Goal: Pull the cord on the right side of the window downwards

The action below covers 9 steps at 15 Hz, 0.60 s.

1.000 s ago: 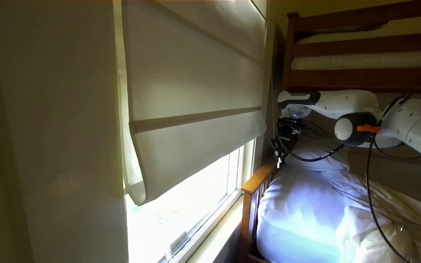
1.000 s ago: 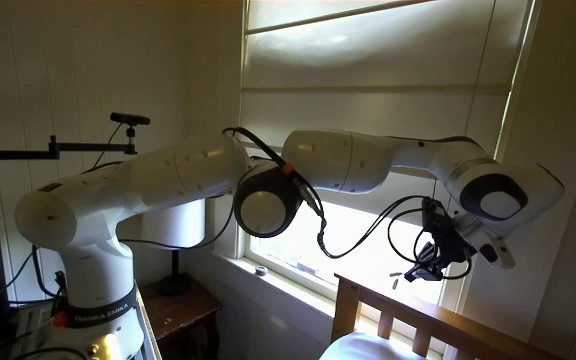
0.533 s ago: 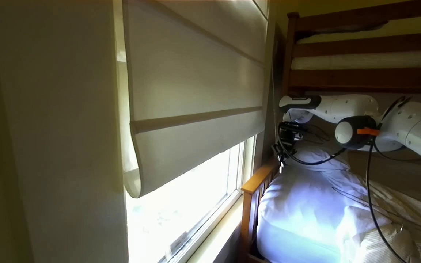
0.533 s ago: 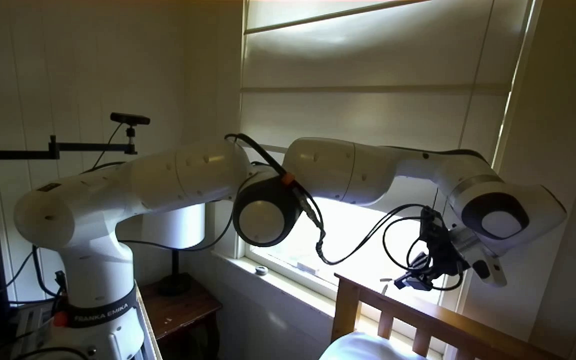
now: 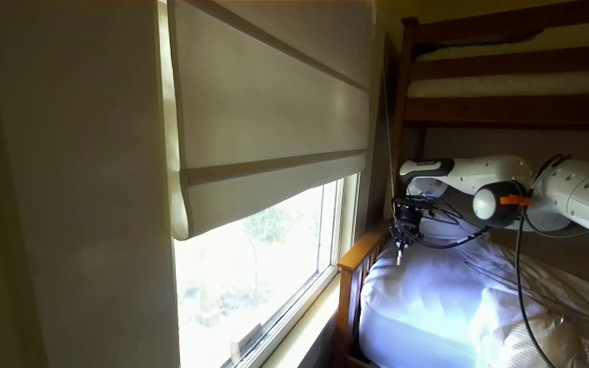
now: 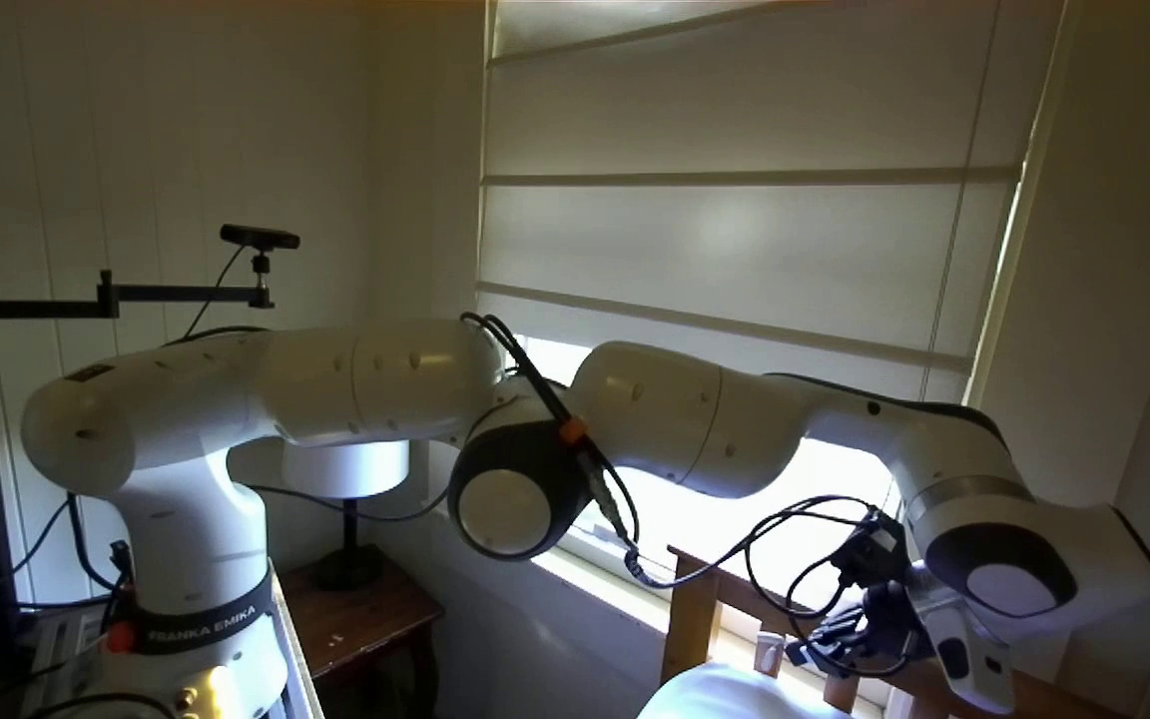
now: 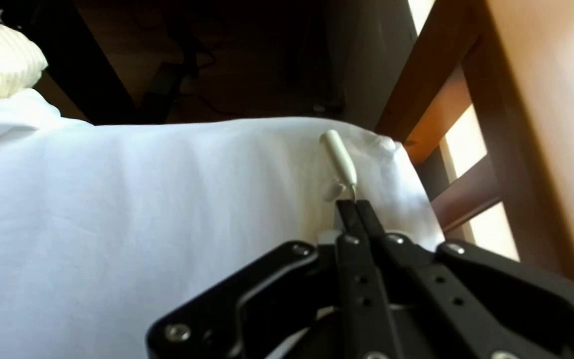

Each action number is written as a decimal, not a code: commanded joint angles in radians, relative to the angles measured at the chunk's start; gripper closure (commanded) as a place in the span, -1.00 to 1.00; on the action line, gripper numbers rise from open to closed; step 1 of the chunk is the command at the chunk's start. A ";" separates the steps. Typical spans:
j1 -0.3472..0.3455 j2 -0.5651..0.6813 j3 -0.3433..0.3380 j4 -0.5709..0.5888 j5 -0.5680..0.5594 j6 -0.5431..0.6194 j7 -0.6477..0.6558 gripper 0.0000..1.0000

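Between the jaws, clamped together on it, runs the cord [image 5: 388,138], its pale end piece [image 7: 339,158] just past them. Above them it rises steeply, slightly tilted, by the window [image 5: 274,225]; the pull likely should run down, toward the sheet [image 7: 167,224] beneath.
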 commanded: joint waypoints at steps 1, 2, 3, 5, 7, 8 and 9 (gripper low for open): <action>-0.020 0.129 -0.021 0.036 -0.004 0.138 0.110 0.99; -0.028 0.144 -0.021 0.035 -0.005 0.175 0.133 0.99; -0.033 0.158 -0.022 0.032 -0.008 0.211 0.157 0.99; -0.043 0.186 -0.021 0.029 -0.009 0.277 0.209 0.99; -0.055 0.212 -0.016 0.024 -0.006 0.322 0.264 0.99; -0.061 0.220 -0.012 0.020 -0.004 0.329 0.292 0.46; -0.065 0.134 -0.007 -0.121 0.004 0.360 0.306 0.45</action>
